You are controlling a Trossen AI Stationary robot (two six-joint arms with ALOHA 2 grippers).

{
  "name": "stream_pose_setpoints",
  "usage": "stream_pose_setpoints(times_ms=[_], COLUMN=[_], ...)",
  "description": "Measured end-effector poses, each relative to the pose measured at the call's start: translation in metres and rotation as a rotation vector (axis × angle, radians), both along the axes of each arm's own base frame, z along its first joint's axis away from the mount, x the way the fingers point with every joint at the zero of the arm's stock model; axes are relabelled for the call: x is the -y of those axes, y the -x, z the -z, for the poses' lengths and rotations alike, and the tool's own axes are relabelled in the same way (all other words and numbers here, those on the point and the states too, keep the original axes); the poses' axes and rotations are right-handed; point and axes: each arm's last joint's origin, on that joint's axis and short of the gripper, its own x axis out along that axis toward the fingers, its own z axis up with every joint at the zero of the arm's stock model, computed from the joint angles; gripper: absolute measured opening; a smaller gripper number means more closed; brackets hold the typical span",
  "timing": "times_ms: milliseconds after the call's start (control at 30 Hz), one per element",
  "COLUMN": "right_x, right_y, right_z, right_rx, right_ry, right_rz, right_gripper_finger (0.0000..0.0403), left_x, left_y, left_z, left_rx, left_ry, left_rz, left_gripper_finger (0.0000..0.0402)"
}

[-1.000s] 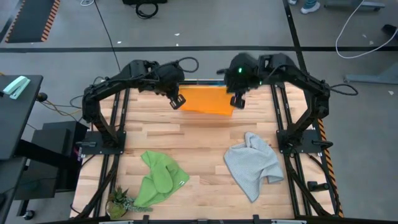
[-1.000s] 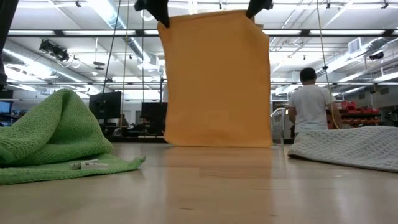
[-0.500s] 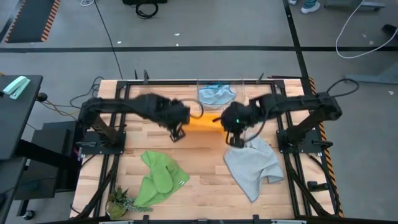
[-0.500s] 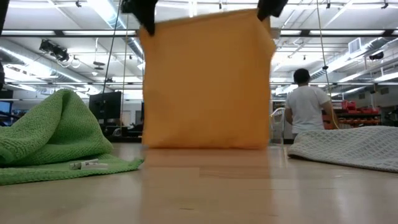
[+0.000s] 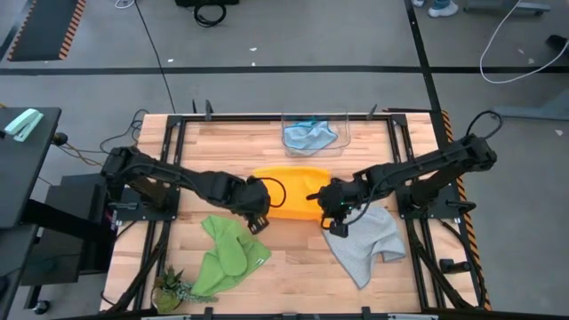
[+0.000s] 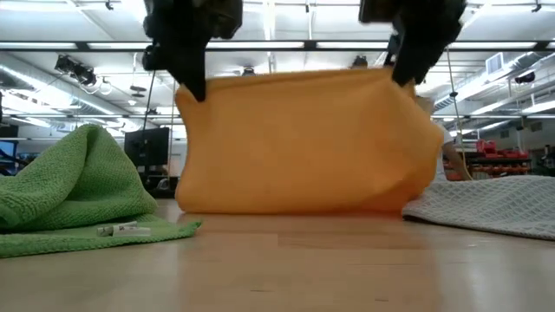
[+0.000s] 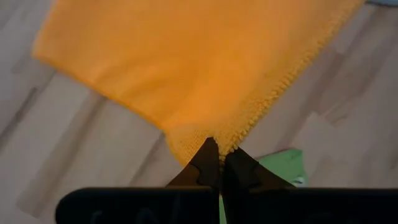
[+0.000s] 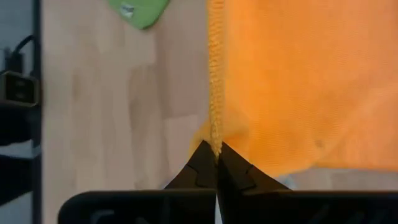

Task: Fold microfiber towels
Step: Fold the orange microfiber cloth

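A yellow-orange microfiber towel [image 5: 289, 191] is held up by two corners over the middle of the table. Its lower part [image 6: 295, 204] rests on the wood, bulging outward. My left gripper [image 5: 258, 219] is shut on one upper corner and my right gripper [image 5: 332, 219] on the other. A green towel [image 5: 229, 253] lies crumpled at the near left. A grey towel [image 5: 363, 238] lies crumpled at the near right. A light blue towel [image 5: 310, 136] lies at the far edge. My left gripper pinches the towel's corner [image 7: 200, 140] between its two fingertips [image 7: 208, 163], slanting down from above. The cloth hangs below the fingers, slack, with its lower part on the table. My right gripper pinches the other upper corner [image 8: 215, 140], at the stitched hem, between its two fingertips [image 8: 205, 163], slanting down from above. The cloth sags between the two holds, with its lower part on the table.
The blue towel sits in a clear bin [image 5: 342, 120] at the far edge. A small plant [image 5: 171, 289] stands at the near left corner. Bare wood lies between the green and grey towels. Black frame rails run along both table sides.
Both grippers have come down and toward the table's near edge, staying shut on the towel's corners. The towel, which hung tall and flat from high up, now stands lower, and its lower part bulges on the table.
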Motion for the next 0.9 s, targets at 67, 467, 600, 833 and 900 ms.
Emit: stream_pose_setpoints(times_ms=[67,467,600,833,900], right_x=[0.012,0.114,0.129,0.142,0.147], right_y=[-0.001,0.003,0.004,-0.004,-0.007], right_z=[0.006,0.011,0.013,0.037,0.043], right_rx=[-0.015,-0.039,-0.042,-0.132,-0.144], right_ry=[0.015,0.046,0.059,0.084,0.101], right_rz=[0.036,0.258,0.276,0.256,0.260], right_gripper_finger=[0.0000,0.0000,0.0000,0.0000,0.0000], left_x=[-0.008,-0.088,-0.107,-0.123,-0.126], left_y=[0.000,-0.010,-0.016,-0.023,-0.024], left_z=[0.004,0.019,0.032,0.052,0.056], left_rx=[-0.007,-0.028,-0.065,-0.108,-0.125], left_ry=[-0.028,-0.144,-0.136,-0.101,-0.105], left_rz=[-0.028,-0.108,-0.088,-0.067,-0.052], left_gripper_finger=[0.0004,0.0004,0.0004,0.0004,0.0004])
